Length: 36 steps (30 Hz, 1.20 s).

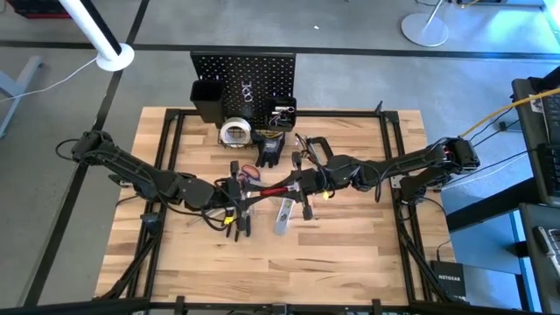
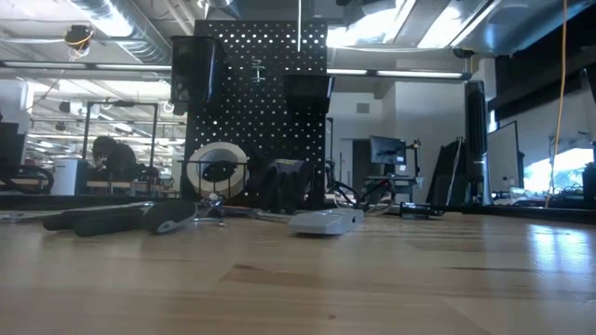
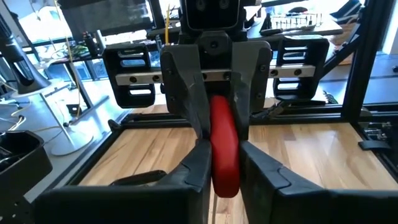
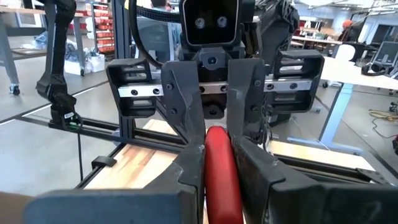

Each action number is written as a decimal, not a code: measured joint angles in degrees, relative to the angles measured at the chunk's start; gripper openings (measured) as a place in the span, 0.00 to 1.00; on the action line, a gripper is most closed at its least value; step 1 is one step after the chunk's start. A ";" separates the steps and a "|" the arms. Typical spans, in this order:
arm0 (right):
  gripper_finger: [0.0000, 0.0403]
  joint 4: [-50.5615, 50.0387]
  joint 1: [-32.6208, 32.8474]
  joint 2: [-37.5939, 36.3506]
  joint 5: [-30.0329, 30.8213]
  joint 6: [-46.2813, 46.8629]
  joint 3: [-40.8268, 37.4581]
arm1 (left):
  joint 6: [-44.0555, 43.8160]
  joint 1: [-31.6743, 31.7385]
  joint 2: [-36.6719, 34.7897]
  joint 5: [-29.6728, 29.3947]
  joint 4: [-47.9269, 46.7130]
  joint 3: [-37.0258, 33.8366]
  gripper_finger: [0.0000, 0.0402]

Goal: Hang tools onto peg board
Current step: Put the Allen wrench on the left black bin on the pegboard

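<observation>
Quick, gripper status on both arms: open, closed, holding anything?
Left gripper: closed on one end of the red-handled tool, mid-table.
Right gripper: closed on the same tool's other end, facing the left gripper.

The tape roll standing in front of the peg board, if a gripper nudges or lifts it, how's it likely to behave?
The tape roll is a ring standing on edge in a wire basket against the peg board, so a sideways nudge probably wouldn't send it rolling or tip it flat. Its open centre suggests it is fairly light and stiff. Its curved, smooth-looking rim may slip between fingers; hooking through the hole seems safer.
</observation>
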 joint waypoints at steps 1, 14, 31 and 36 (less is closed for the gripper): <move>0.16 0.18 0.00 0.05 -0.03 0.01 0.00 | 0.00 0.00 -0.02 -0.03 -0.07 0.00 0.10; 0.42 -7.91 -0.11 -5.30 1.01 1.29 0.09 | 0.50 -0.49 -4.61 -3.41 -3.04 -0.02 0.10; 0.42 -38.22 0.09 -13.96 2.60 4.09 -0.36 | 22.47 5.36 -28.10 -26.58 -5.10 5.29 0.10; 0.42 -31.61 0.07 -12.93 2.60 4.09 -3.16 | 28.04 10.90 -28.72 -27.75 -5.32 8.11 0.10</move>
